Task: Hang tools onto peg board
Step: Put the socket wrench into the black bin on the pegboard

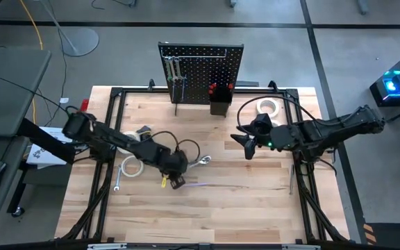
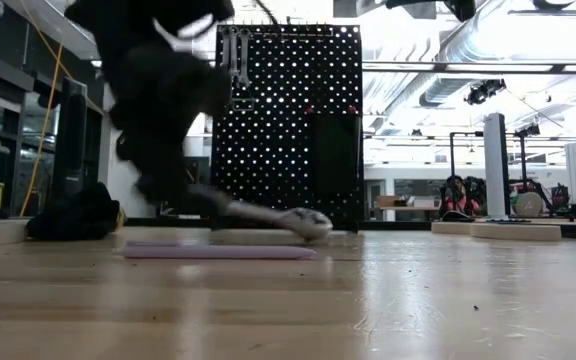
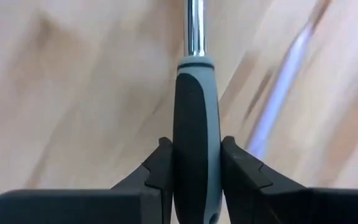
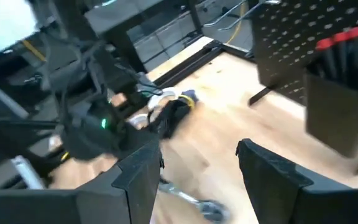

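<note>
The left gripper point(image 3: 195, 163) clamps a ratchet wrench handle point(image 3: 196, 124) low over the table point(image 1: 255, 201), well in front of the peg board point(image 1: 203, 69). The right gripper point(image 4: 197, 168) hovers open beside the board's bin point(image 1: 220, 104), bare wood around it.

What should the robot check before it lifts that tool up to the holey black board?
1. Left gripper shut on the grey-and-black-handled ratchet wrench with a shiny metal shaft: ok.
2. Handle centred between the fingers: ok.
3. Right gripper open, empty and apart from the left arm: ok.
4. Upright black perforated peg board standing at the wooden table's far edge: ok.
5. A free hook for it: cannot tell.
</note>
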`<action>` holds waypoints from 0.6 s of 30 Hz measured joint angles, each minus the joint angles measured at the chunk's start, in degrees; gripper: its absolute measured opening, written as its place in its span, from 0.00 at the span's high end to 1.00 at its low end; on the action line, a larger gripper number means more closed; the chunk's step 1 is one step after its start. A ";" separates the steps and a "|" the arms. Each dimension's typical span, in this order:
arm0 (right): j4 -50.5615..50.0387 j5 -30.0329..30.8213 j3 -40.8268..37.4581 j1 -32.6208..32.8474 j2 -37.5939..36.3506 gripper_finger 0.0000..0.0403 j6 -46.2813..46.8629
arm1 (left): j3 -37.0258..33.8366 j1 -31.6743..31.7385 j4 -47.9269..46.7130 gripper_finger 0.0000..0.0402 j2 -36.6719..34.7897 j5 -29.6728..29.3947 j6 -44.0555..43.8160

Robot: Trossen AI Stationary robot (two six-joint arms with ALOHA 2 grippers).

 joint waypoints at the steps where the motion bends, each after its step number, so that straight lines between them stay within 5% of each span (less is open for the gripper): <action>1: 0.54 -0.99 0.00 -0.01 0.00 0.49 0.25 | 0.00 0.06 1.08 0.79 -1.37 -1.17 -0.78; 11: 8.49 -8.71 0.00 -0.02 1.41 0.49 3.31 | 0.23 3.04 6.91 0.79 -17.54 -12.42 2.02; 18: 9.27 -10.67 -0.02 0.00 6.78 0.49 13.71 | 0.31 4.17 9.44 0.79 -25.99 -20.00 3.21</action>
